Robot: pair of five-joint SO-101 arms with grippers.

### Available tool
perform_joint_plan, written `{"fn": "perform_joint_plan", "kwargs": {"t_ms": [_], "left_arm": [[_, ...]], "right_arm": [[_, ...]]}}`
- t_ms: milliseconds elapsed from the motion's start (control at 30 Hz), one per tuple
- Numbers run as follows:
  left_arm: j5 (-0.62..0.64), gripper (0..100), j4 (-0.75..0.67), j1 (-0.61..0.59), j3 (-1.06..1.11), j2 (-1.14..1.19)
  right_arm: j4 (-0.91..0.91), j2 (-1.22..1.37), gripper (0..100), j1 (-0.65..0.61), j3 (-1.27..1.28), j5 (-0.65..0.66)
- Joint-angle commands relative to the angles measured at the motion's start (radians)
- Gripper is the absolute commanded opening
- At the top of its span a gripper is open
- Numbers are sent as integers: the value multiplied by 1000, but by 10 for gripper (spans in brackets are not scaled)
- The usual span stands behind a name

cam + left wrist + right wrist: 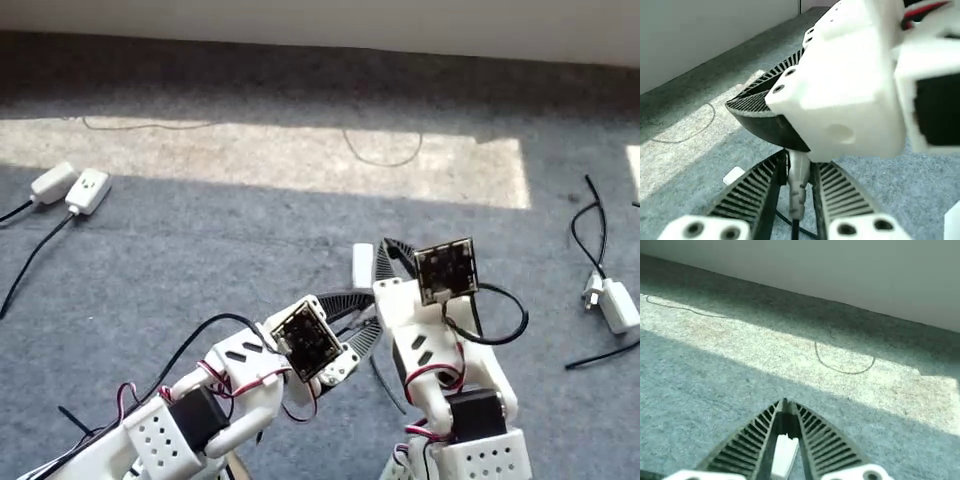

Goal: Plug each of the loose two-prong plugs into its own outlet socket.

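Observation:
My left gripper [798,167] is shut on a pale two-prong plug [796,192] whose black cord trails down behind it. It sits close beside the right arm's white wrist body [840,90]. In the high view the left gripper [372,328] lies just left of the right arm. My right gripper [785,410] is shut on nothing, near a white outlet socket [784,452], seen as a white block [362,265] on the carpet. The right gripper [372,262] points to the back, slightly left. The plug's prongs are hidden.
Grey carpet with a sunlit band [300,155] across the back. A white socket [90,190] and plug [52,182] with a black cord lie far left. Another white socket and plug [615,302] with black cords lie far right. A wall borders the back.

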Motion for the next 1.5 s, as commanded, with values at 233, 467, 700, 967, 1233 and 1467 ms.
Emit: {"fn": "perform_joint_plan", "kwargs": {"t_ms": [233, 467, 700, 967, 1233, 1467], "left_arm": [[15, 6, 12, -19, -168, -36], [15, 6, 12, -24, -160, -35], [14, 6, 11, -24, -107, -35], [-63, 6, 9, -79, -150, 173], [-68, 6, 44, -363, -524, 760], [-66, 6, 101, -607, -716, 995]], "right_arm": [[28, 31, 8, 54, -42, 31], [140, 31, 8, 54, -312, 32], [343, 220, 8, 85, -832, 32], [495, 595, 8, 332, -1026, -40], [387, 694, 8, 358, -766, -118], [133, 694, 9, 85, -446, -112]]}}
